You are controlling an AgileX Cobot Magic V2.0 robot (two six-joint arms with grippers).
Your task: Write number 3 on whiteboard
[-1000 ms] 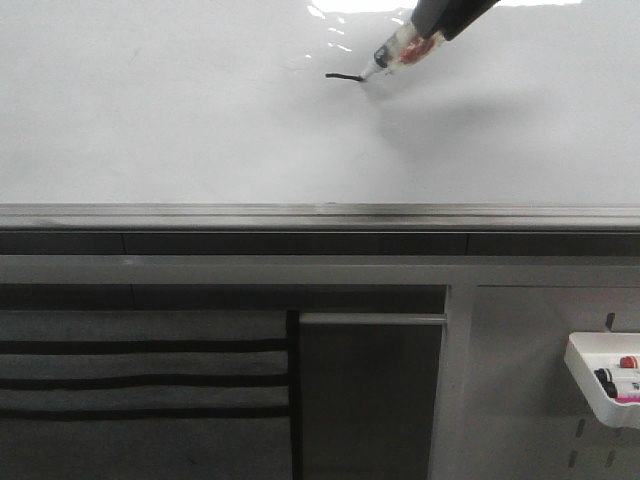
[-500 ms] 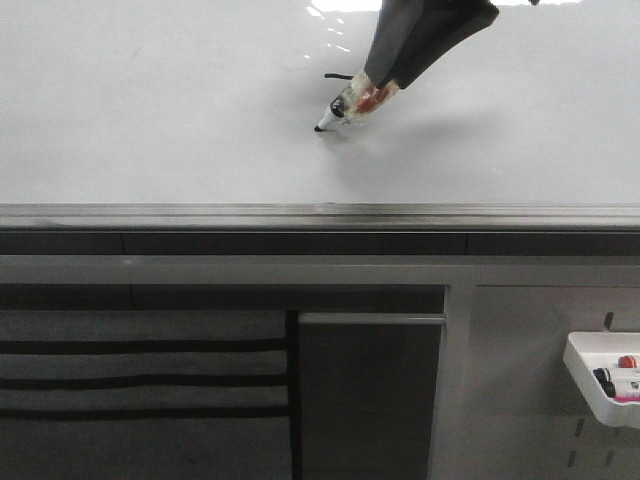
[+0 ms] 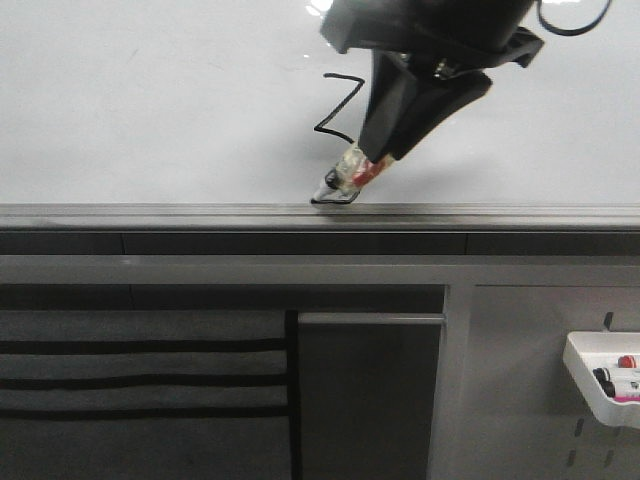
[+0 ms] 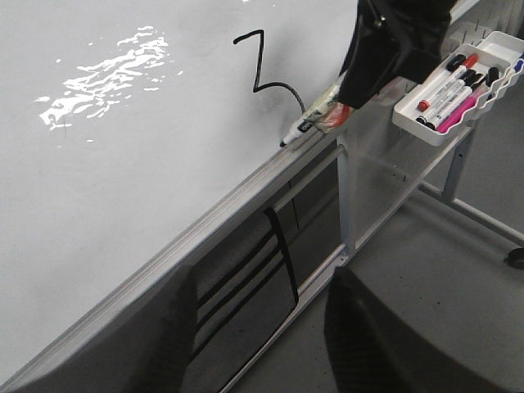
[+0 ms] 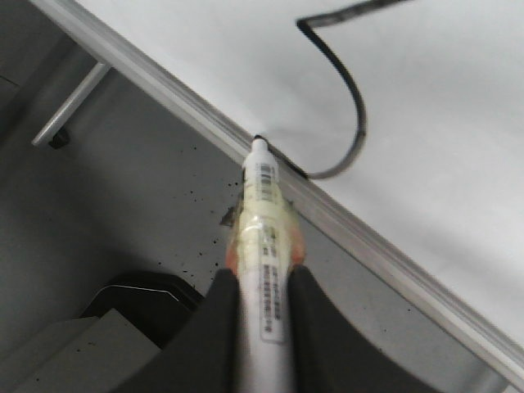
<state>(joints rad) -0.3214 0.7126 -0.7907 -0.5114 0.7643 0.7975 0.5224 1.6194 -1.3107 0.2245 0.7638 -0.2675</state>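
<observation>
One arm does the writing: our right pincer [image 3: 372, 150] is pressed together on a white marker [image 5: 264, 246], its two dark fingers [image 5: 214, 327] pinching the barrel where yellowish tape wraps it. The marker's long axis slants down and to the left in the front view, so the tip sits below and left of the pincer, at the very bottom edge of the whiteboard [image 3: 150, 110], touching or just above the grey metal rail [image 3: 200, 215]. We judge that the coming move turns on this: the hook has to travel left and upward from the tip, and almost no board is left beneath it.

The number 3 [image 3: 338, 105] is nearly complete: a thin black line with an angular zigzag top and a rounded lower curve running down to the marker tip. The board is glossy and smooth, with bright glare patches; the rail is ridged and matte.

Our left pincer appears open and empty. A white tray [image 4: 458, 90] of spare markers hangs well apart, to the right.
</observation>
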